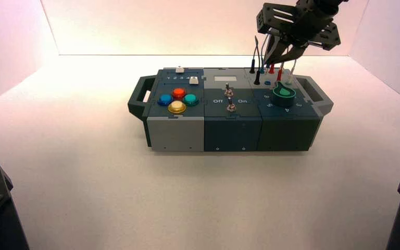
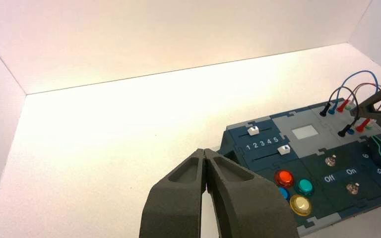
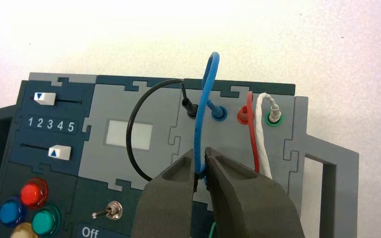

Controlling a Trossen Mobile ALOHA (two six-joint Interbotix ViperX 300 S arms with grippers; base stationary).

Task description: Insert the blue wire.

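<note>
Wire, blue (image 3: 198,129), pinched between right claw's (image 3: 202,166) tips.

The tool (image 3: 201,161) grips the blue wire (image 3: 197,134) above the grey panel (image 3: 278,148).

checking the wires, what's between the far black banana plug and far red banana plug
A blue banana plug, in the far blue socket; right wrist view.

The wire (image 3: 198,124) looping up beside the black wire (image 3: 135,119) is blue! Left of the white display (image 3: 129,134), buttons (image 1: 178,93) glow red, blue, green and yellow. Right of it, red and white wires (image 3: 261,131)!
</note>
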